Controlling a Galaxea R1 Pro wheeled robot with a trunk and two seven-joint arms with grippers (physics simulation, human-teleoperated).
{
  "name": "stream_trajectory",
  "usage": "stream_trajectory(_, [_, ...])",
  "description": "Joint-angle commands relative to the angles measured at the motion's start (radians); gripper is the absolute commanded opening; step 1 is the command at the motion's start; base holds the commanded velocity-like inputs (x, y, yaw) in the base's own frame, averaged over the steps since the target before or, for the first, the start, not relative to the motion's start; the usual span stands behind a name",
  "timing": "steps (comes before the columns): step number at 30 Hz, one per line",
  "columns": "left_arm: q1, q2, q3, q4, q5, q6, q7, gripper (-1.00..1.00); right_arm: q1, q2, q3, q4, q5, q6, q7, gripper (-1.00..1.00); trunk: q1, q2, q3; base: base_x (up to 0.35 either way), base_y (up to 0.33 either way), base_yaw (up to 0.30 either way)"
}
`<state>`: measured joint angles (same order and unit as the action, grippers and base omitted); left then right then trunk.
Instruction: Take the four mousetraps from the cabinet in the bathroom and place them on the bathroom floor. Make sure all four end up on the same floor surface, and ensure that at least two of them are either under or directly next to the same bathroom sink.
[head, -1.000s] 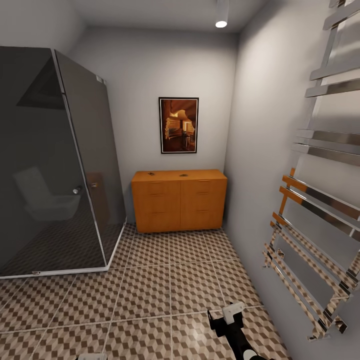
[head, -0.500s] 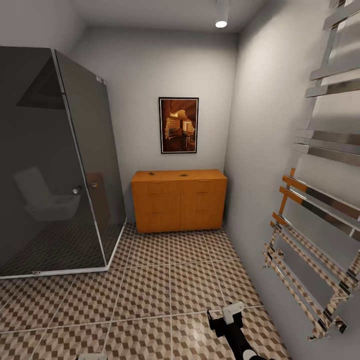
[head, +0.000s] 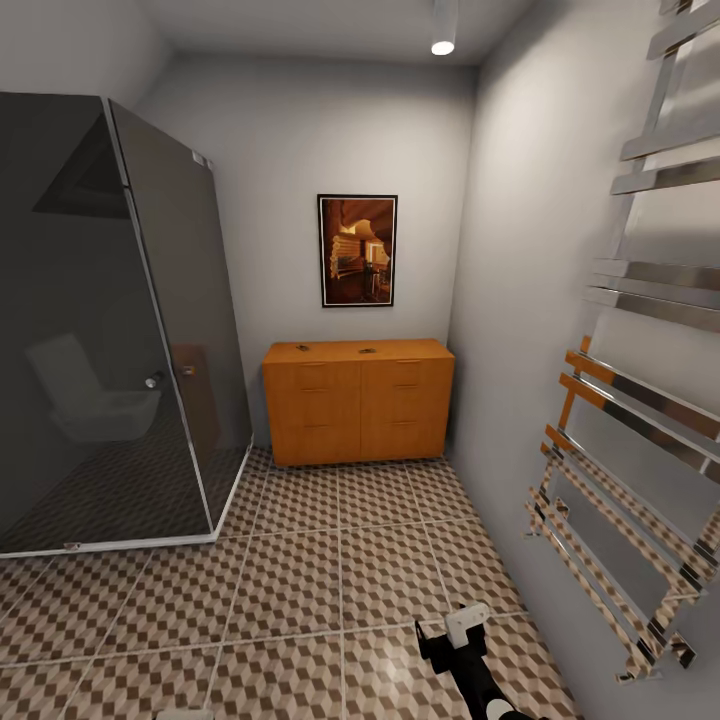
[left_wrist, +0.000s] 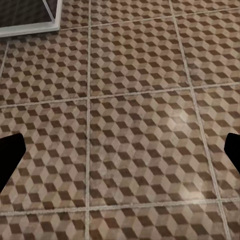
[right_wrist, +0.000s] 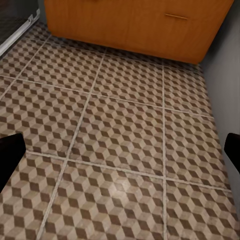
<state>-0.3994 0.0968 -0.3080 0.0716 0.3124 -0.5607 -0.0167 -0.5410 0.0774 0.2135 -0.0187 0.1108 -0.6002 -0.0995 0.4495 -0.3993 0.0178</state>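
1. Nearest to me, my right gripper (head: 462, 632) hangs low over the bathroom floor (head: 300, 590), holding nothing. In the right wrist view its dark fingertips (right_wrist: 10, 155) sit at opposite edges of the picture, so I read the jaws as spread wide.
2. My left gripper (left_wrist: 120, 152) also hangs above bare cube-patterned tile, its fingertips far apart in the left wrist view and nothing between them.
3. Against the pictures from a second and half a second ago, almost nothing has changed: the room sits in the same place in the head view and my right arm keeps its pose. I judge that I have paused, or am creeping, on my approach.
4. To my left stands the dark glass shower enclosure (head: 110, 320); on the right wall hangs a chrome towel rail (head: 640, 400).
5. Farthest off, the cabinet (head: 358, 400) stands against the back wall under a framed picture (head: 357, 250), well apart from both grippers.
6. Two small dark things lie on the cabinet's top, probably mousetraps (head: 368, 350), though they are too small to be sure.
7. So no trap is collected yet; I judge the next move is driving up to the cabinet.
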Motion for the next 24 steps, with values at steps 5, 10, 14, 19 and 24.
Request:
stream_trajectory(5, [-0.001,-0.001,-0.009,0.004,0.008,-0.005,-0.002,1.00,0.000,0.000,0.003,0.001,0.010,-0.001,-0.010,1.00,0.001,-0.001,0.000,0.157,0.000,0.000])
stream_trajectory(10, [-0.001,-0.001,-0.009,0.004,0.008,-0.005,-0.002,1.00,0.000,-0.001,0.002,0.002,0.010,-0.001,-0.011,1.00,0.001,-0.001,0.000,0.299,0.000,0.000])
stream_trajectory(14, [-0.001,-0.001,-0.009,0.004,0.008,-0.005,-0.002,1.00,0.000,-0.001,0.002,0.001,0.010,-0.001,-0.011,1.00,0.001,-0.001,0.000,0.325,0.000,0.000])
stream_trajectory(19, [-0.001,-0.002,-0.009,0.004,0.008,-0.005,-0.002,1.00,0.000,-0.001,0.001,0.001,0.010,-0.001,-0.011,1.00,0.001,-0.001,0.000,0.332,0.000,0.000])
stream_trajectory(24, [-0.001,-0.002,-0.008,0.004,0.008,-0.005,-0.002,1.00,0.000,-0.001,0.003,0.002,0.010,-0.001,-0.011,1.00,0.001,-0.001,0.000,0.332,0.000,0.000])
